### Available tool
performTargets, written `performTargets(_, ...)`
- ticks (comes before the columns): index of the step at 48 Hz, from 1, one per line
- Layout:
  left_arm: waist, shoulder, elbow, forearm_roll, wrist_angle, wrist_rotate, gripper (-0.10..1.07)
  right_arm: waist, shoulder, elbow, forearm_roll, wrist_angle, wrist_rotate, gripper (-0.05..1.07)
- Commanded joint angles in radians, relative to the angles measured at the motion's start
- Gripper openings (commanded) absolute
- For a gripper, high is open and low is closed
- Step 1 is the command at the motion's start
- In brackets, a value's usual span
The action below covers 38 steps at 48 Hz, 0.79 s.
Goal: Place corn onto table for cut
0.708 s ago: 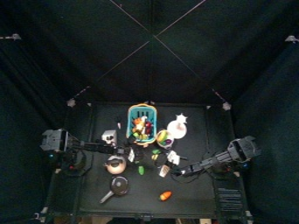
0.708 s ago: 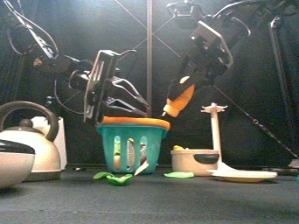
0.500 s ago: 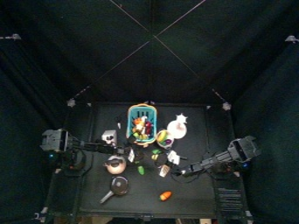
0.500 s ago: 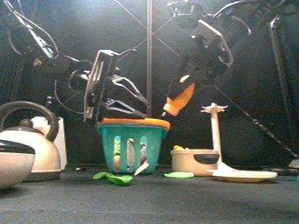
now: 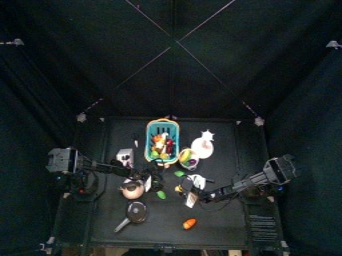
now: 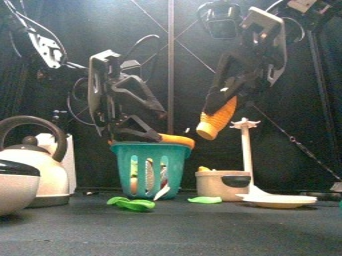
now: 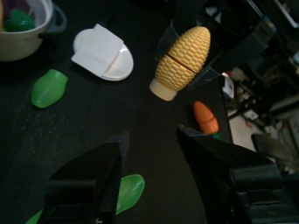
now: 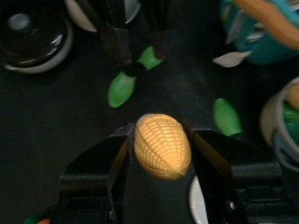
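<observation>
The corn [image 8: 162, 144] is a yellow ribbed cob. My right gripper [image 8: 162, 131] is shut on it, one jaw on each side. In the front view the corn [image 6: 218, 117] hangs tilted in the air above the table, right of the teal basket [image 6: 147, 165]. From the left wrist view the corn [image 7: 184, 59] shows ahead with the right arm's dark jaws around it. My left gripper [image 7: 149, 157] stands open with nothing in it, over bare table. Seen from the front, the left gripper [image 6: 123, 112] hangs just above the basket. In the top view both grippers meet near the table's middle, at the corn [image 5: 182, 180].
A kettle [image 6: 27, 160] stands at the front left. A frying pan [image 5: 136, 210] and an orange lump [image 5: 190, 222] lie nearer the front edge. Green leaves [image 8: 121, 88] lie on the table under the corn. A white plate [image 6: 274, 198] and a bowl [image 6: 221, 183] sit on the right.
The right gripper has carried the corn a little to the right and lower in the front view. The left arm has turned and shifted away from the basket.
</observation>
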Motion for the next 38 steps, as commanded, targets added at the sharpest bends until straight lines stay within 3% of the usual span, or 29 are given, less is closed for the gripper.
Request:
performTargets(1,-0.003,-0.026,-0.025,0.089,-0.009,0.0,0.87,-0.038,-0.031,0.002,0.04,-0.13,0.002,0.58)
performTargets(18,-0.06,-0.063,-0.003,0.247,-0.014,0.0,0.87,-0.238,0.017,0.092,0.156,-0.658,0.006,0.58)
performTargets(38,-0.061,-0.063,0.006,0.255,-0.012,0.002,0.87,-0.299,0.081,0.101,0.135,-0.828,0.012,0.58)
